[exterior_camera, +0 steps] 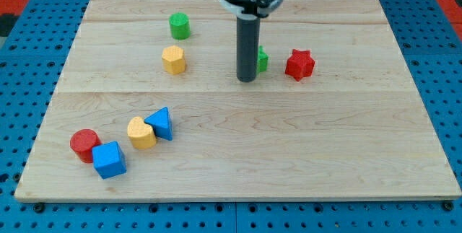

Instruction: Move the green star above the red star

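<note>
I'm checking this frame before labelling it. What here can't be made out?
- Green star, camera view: mostly hidden behind the rod; its shape cannot be confirmed.
- My tip: whether it touches that green block cannot be told.
- Arm above the rod: cut off by the view's top.
- Red star shows fully.

Robotics lab bench, wooden board (238,154) on blue pegboard (22,103), small coloured test blocks

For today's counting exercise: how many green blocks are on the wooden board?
2. A green cylinder sits near the view's top left of centre. The green star is mostly hidden behind the rod, just left of the red star. No others show.
</note>
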